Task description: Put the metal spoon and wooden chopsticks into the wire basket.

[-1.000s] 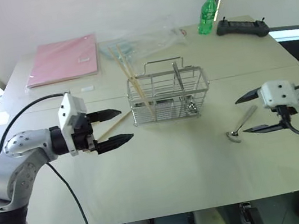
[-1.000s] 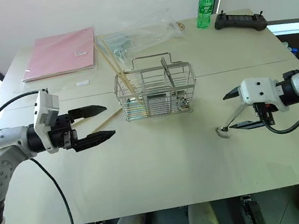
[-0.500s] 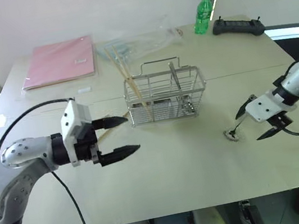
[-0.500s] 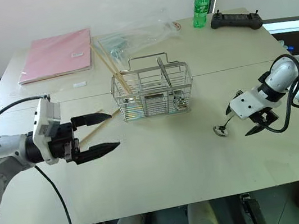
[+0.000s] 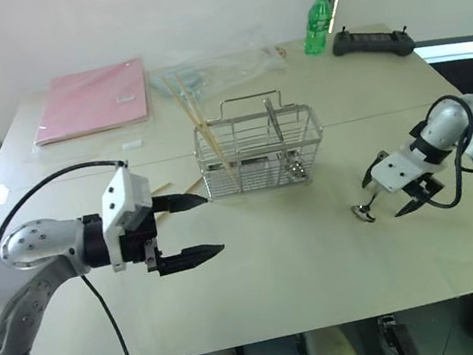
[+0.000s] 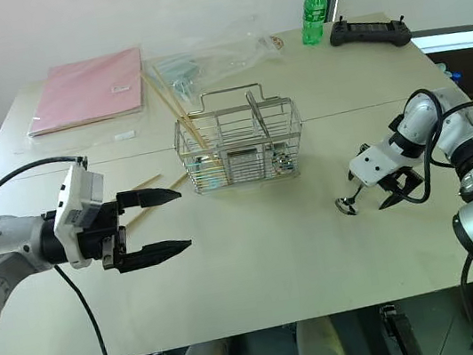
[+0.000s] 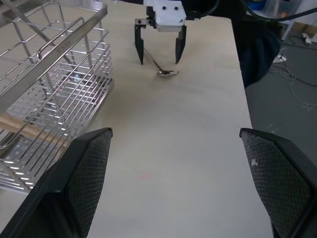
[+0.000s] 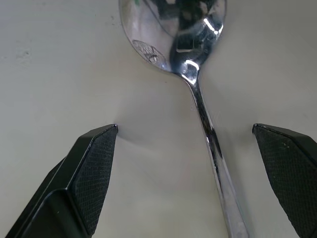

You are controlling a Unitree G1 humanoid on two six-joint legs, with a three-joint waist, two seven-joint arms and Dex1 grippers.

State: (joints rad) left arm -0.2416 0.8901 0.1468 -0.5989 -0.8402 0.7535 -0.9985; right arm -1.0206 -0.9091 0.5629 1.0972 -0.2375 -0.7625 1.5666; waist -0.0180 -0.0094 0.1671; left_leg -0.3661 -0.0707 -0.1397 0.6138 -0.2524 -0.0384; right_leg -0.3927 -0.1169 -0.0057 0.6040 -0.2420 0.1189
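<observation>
Beige table, white wall behind

The right claw hangs spread over the metal spoon lying right of the wire basket.

No legible text anywhere, green bottle label too small to read, small stamped mark inside the metal spoon bowl indecipherable
</observation>
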